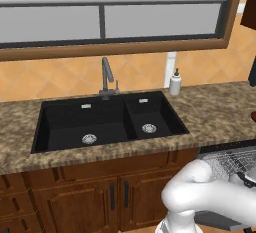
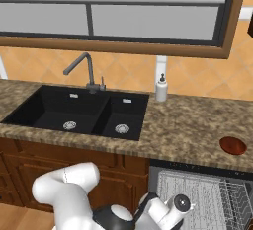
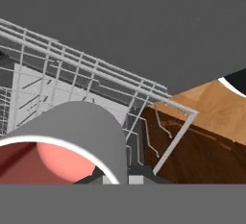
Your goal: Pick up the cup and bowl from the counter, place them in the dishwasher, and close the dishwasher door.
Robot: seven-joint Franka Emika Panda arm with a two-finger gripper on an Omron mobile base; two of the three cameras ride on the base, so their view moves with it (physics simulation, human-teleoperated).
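While the arm (image 2: 69,189) bends low in front of the cabinets, its hand reaches toward the open dishwasher (image 2: 197,194) at the right, under the bench (image 2: 188,125). In the hand view the cup (image 3: 67,136) sits right at the bottom, very close to the camera, its whitish wall curving up and its red-pink inside facing the lens. It lies over the silver wire rack (image 3: 72,74), with the plain grey panel of the dishwasher behind it and wooden floor to the right. The gripper's fingertips are visible at the bottom, one on each side of the cup's wall, but I cannot tell for sure whether they clamp it. On the bench, a small reddish-brown bowl (image 2: 232,145) rests near the right edge, above the dishwasher. The black double sink (image 1: 107,119) with its tap (image 1: 106,77) is to the left, and a white soap bottle (image 1: 175,82) stands behind it by the wall.
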